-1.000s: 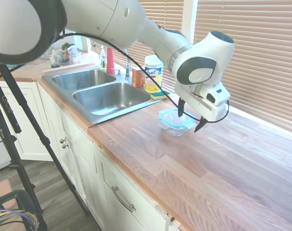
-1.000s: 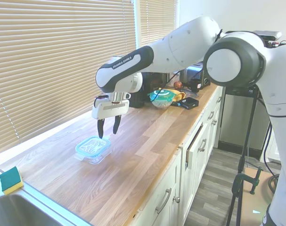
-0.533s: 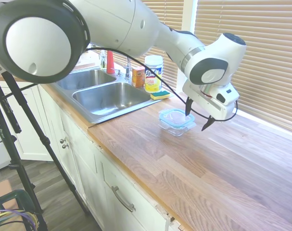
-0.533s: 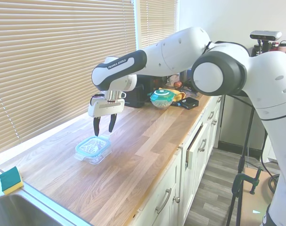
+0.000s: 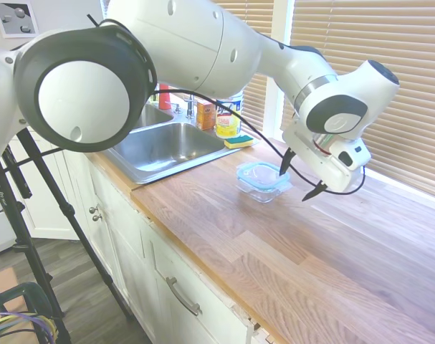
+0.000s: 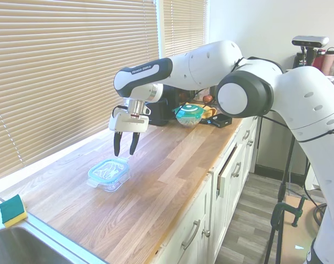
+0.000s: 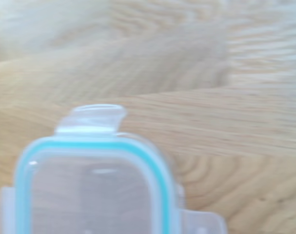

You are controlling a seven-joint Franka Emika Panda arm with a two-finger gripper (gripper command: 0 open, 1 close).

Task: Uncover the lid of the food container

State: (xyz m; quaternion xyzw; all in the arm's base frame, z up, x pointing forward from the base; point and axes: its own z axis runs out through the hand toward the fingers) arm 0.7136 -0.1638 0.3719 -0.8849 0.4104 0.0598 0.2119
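We see a kitchen counter point(image 5: 289, 244) of pale wood with a steel double sink point(image 5: 167, 143) at its left end. A small clear glass food container point(image 5: 261, 188) sits on the counter just right of the sink, and its lid point(image 5: 261, 174), teal-rimmed with a clear centre, lies flat and closed on top of it. In the second exterior view the same container point(image 6: 108, 181) and lid point(image 6: 108, 170) sit near the window side of the counter.

The claw point(image 5: 301, 177) hangs above and just beside the container, its two dark fingers apart and holding nothing. From the other side the claw point(image 6: 125, 148) points down at a slant, its tips above the far edge of the lid and not touching it.

Compared with a second ago, the claw has kept about the same height and drifted away from the sink, towards the right end of the counter; before, its tips were closer to the lid. The lid and container have not moved, and the lid is as closed as it was.

The wrist view shows, blurred, two rounded corners of the lid point(image 7: 94, 185) with three pale tabs sticking out over bare wood. We judge that the claw is lining up on a tab or edge rather than grasping yet, so the uncovering has not begun.

A green-and-yellow sponge point(image 6: 12, 210) lies by the sink, and a yellow-labelled canister point(image 5: 229, 115) stands behind it, both well apart from the claw.
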